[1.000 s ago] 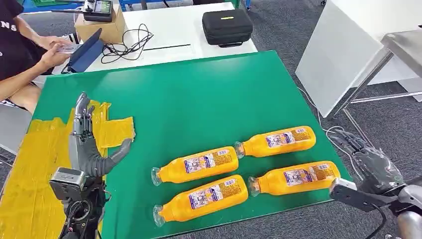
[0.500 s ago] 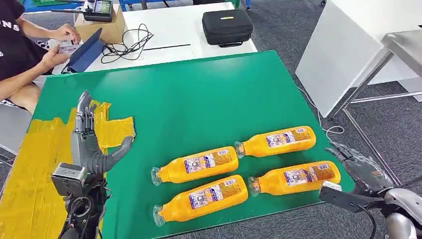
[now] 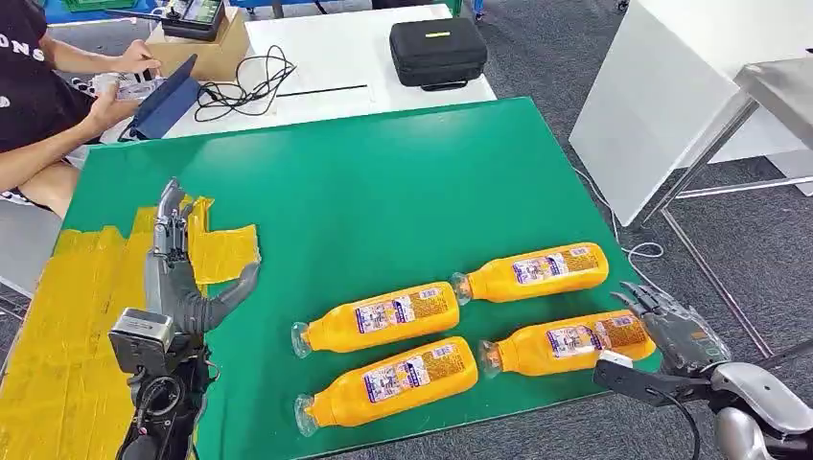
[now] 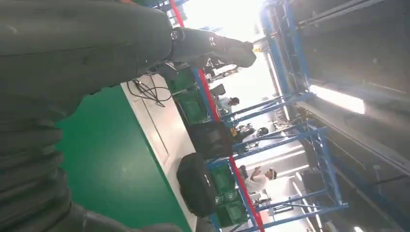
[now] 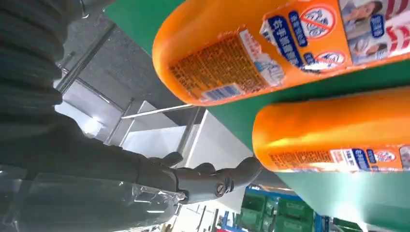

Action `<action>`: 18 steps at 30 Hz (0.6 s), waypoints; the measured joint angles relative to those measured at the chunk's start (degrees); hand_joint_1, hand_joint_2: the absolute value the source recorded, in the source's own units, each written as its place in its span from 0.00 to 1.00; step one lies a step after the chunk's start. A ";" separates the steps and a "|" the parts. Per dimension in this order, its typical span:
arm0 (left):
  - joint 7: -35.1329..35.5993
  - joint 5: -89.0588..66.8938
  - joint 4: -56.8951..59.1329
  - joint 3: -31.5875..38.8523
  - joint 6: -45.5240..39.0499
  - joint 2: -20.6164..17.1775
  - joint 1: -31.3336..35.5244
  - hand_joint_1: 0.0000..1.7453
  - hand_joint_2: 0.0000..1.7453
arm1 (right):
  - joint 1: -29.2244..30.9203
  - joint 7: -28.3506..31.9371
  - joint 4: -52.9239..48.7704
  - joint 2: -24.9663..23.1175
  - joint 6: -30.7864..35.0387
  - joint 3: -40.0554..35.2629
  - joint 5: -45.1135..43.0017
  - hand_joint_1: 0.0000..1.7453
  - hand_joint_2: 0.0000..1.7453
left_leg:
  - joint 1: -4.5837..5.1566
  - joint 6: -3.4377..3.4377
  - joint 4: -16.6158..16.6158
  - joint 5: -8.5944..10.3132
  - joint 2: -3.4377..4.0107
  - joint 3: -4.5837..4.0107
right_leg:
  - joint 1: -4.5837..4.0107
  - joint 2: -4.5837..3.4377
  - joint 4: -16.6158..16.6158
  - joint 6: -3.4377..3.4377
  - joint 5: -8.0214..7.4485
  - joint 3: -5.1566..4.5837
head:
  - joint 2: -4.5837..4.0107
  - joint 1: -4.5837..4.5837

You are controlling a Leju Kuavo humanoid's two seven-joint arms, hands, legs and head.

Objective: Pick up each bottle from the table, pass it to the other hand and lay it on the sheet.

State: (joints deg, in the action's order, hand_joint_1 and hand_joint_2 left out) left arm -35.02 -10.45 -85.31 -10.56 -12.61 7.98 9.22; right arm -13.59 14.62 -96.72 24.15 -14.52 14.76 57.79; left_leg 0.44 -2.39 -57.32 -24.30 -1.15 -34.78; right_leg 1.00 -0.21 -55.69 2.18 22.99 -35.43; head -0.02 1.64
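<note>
Head view: at the lower left of the frame, the robot's left hand (image 3: 182, 283) stands upright over the yellow sheet (image 3: 58, 326), fingers spread and holding nothing. Four orange bottles lie on the green table (image 3: 383, 192) at lower centre, none yet on the sheet. At the lower right, the right hand (image 3: 671, 331), fingers apart and empty, sits just beside the base of the nearest orange bottle (image 3: 566, 345). A glancing touch there could roll that bottle into the neighbouring bottle (image 3: 388, 381) or off the table's near edge.
</note>
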 measured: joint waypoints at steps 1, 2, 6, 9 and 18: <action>0.00 0.24 0.15 0.00 -0.02 0.00 0.01 0.00 1.00 | 0.41 -0.04 0.50 0.00 0.35 -0.52 0.39 0.00 1.00 | 0.00 0.00 0.00 0.00 0.00 0.00 | 0.00 0.00 0.00 0.00 0.00 0.00 | 0.00 0.00; -0.02 0.31 0.31 0.00 -0.04 0.00 0.04 0.00 1.00 | 0.80 -0.09 0.99 0.00 0.66 -1.03 0.68 0.00 1.00 | 0.00 0.00 0.00 0.00 0.01 0.01 | 0.00 0.00 0.00 0.00 0.00 0.00 | 0.00 0.00; -0.02 0.50 0.85 0.00 -0.09 0.00 0.11 0.00 1.00 | 3.07 -0.44 3.67 0.00 2.30 -3.82 1.47 0.00 1.00 | 0.00 0.00 0.00 0.01 0.02 0.03 | 0.00 -0.01 0.00 0.00 -0.01 0.00 | 0.00 0.00; -0.02 0.63 1.20 -0.02 -0.15 0.00 0.11 0.00 1.00 | 4.26 -0.98 5.31 0.00 3.11 -5.64 1.51 0.00 1.00 | 0.00 0.00 0.00 0.03 0.00 0.02 | 0.00 0.01 0.00 0.00 -0.01 0.01 | 0.00 0.00; -0.02 0.77 1.58 0.00 -0.24 0.00 0.13 0.00 1.00 | 5.62 -1.07 7.43 0.04 3.22 -8.09 1.49 0.00 1.00 | 0.00 0.00 0.00 0.01 0.01 0.00 | 0.00 0.00 0.00 0.01 0.00 0.01 | 0.00 -0.02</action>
State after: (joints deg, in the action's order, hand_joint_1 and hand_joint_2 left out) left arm -35.04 -9.68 -83.73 -10.56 -12.85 7.98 9.36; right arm -7.97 13.55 -89.28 24.20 -11.30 6.66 59.28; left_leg 0.44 -2.39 -57.32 -24.29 -1.14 -34.78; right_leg 1.00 -0.21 -55.69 2.19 22.98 -35.42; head -0.02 1.62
